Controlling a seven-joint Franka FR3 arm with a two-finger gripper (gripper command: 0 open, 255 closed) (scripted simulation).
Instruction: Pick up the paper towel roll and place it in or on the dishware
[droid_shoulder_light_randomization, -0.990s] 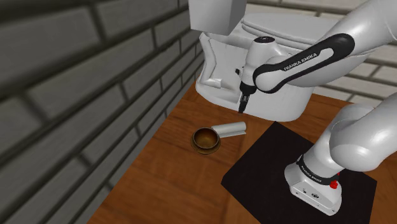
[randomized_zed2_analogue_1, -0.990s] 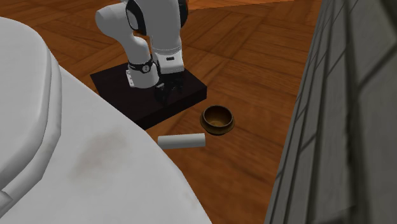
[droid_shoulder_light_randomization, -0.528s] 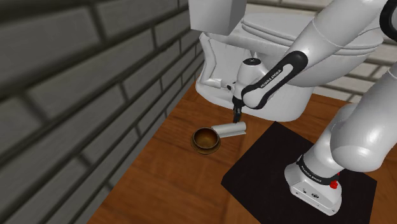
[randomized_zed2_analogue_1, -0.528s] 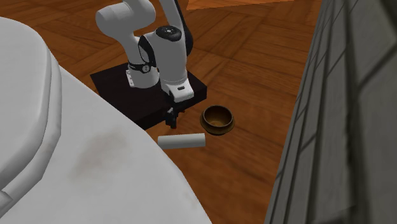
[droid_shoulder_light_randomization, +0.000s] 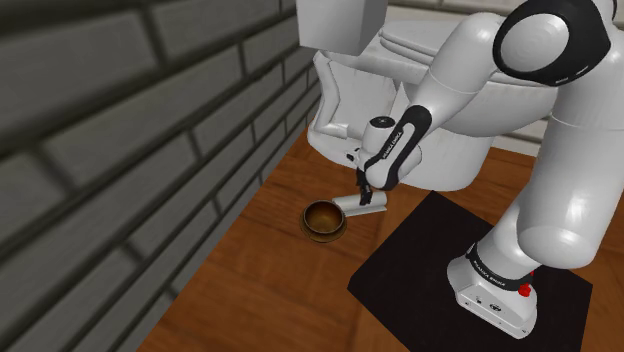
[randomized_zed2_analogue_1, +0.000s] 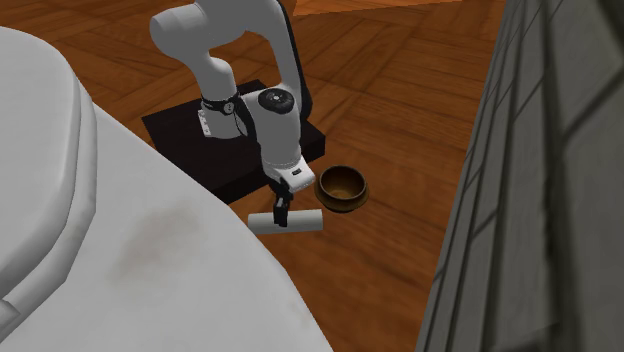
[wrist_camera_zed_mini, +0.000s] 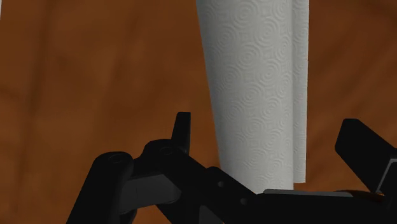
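Pincer (randomized_zed2_analogue_1: 282, 214) now lower, wide apart astride embossed white cylindrical paper towel roll (wrist_camera_zed_mini: 254, 83) beside brassy bowl (randomized_zed2_analogue_1: 341, 205).

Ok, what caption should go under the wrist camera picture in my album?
Open black gripper straddles the white paper towel roll on the wooden floor, not gripping yet.

Shoulder and second exterior views face oppositely, both showing the bowl (droid_shoulder_light_randomization: 324, 219) (randomized_zed2_analogue_1: 341, 187).
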